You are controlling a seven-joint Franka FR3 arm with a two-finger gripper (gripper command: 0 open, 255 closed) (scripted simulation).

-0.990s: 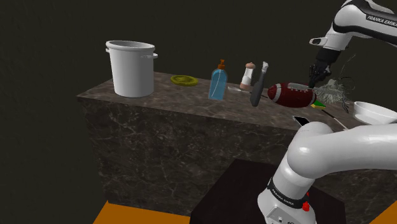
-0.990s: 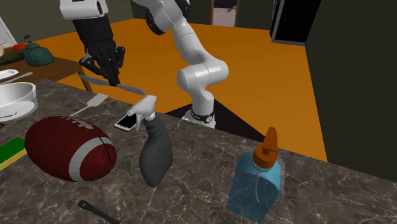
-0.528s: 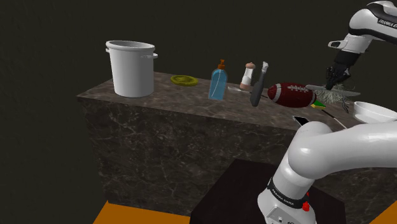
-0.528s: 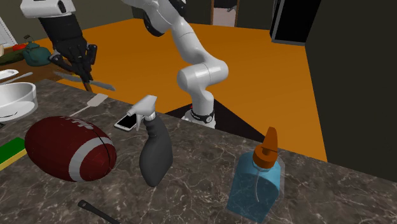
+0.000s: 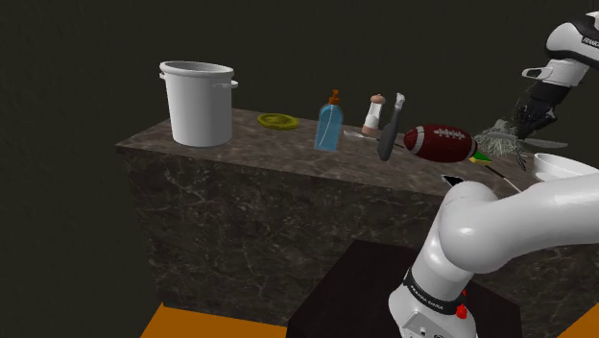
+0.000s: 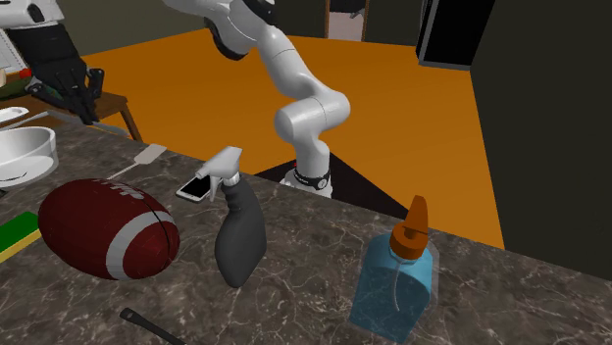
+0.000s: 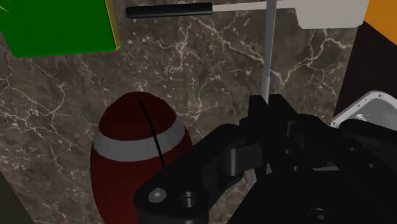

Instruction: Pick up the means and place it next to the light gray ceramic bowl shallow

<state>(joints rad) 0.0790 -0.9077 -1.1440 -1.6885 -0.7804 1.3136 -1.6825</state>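
A thin grey blade-like bar [image 7: 270, 57] sticks out from between my black gripper's [image 7: 268, 103] fingers, which are shut on it. In the shoulder view the gripper [image 5: 531, 119] hangs above the counter's right end, and the bar [image 5: 549, 143] lies level just above the white shallow bowl [image 5: 566, 169]. The second exterior view has the gripper [image 6: 71, 86] at the far left, above and just behind the bowl [image 6: 25, 157]. A dark red football [image 7: 137, 153] lies on the marble counter below the hand.
On the counter stand a dark spray bottle [image 6: 238, 230], a blue soap bottle [image 6: 397, 279], a phone [image 6: 196, 186], a pale spatula [image 6: 147, 155], a green sponge [image 7: 57, 25] and a tall white pot [image 5: 200, 101]. The orange floor lies beyond the counter's edge.
The arm has carried the grey bar steadily to the shoulder view's right, from above the football to above the white bowl. The fingers have stayed shut on it.
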